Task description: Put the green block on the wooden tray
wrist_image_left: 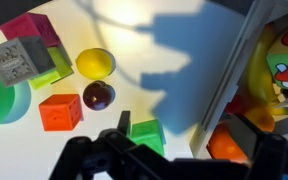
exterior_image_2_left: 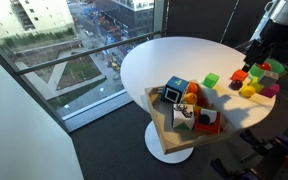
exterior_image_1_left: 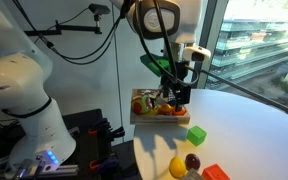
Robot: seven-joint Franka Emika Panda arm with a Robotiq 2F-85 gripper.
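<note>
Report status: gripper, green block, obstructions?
Gripper open, empty, hovering. Green block on table, outside wooden tray. Tray crowded with toys.

In the wrist view the green block (wrist_image_left: 149,135), beside the wooden tray (wrist_image_left: 234,80), is partly covered by the dark, blurred gripper (wrist_image_left: 179,152), whose jaw spacing cannot be told. The tray is cut off by the right edge; the items (wrist_image_left: 284,70) on it are blurred.
</note>
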